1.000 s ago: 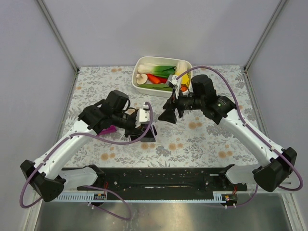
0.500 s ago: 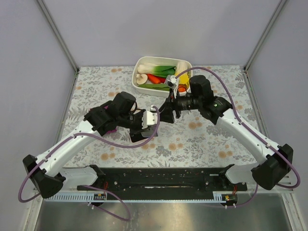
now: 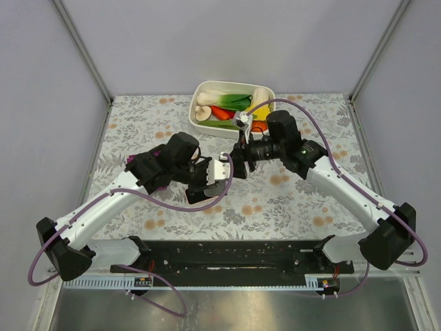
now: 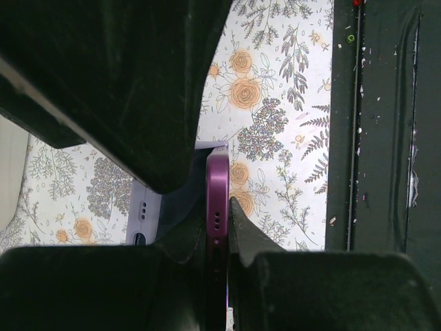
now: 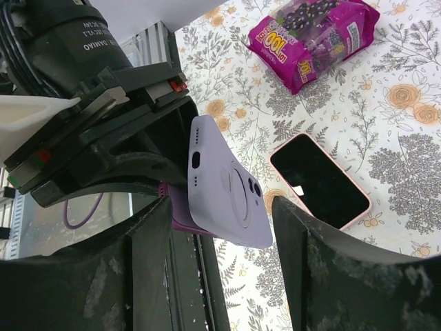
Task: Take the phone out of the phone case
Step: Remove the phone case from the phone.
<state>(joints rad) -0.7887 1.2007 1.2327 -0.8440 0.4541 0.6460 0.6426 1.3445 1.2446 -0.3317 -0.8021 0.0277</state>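
Observation:
My left gripper (image 4: 217,227) is shut on the purple phone (image 4: 217,196), which stands edge-on between the jaws. The lavender phone case (image 4: 143,210) hangs partly off the phone on one side. In the right wrist view the case (image 5: 227,186) shows its back with the camera holes, and the purple phone (image 5: 178,219) peeks out beneath it. My right gripper (image 5: 220,207) is open, with its fingers on either side of the case and apart from it. In the top view the two grippers meet above the table's middle, left (image 3: 212,181) and right (image 3: 236,160).
A second phone in a pink case (image 5: 320,181) lies screen-up on the floral table below. A purple snack bag (image 5: 313,34) lies beyond it. A white bin (image 3: 201,93) of vegetables stands at the back. The black base rail (image 4: 386,138) runs along the near edge.
My left gripper has carried the phone slightly to the right. My right gripper has moved left, so its open jaws now straddle the case.

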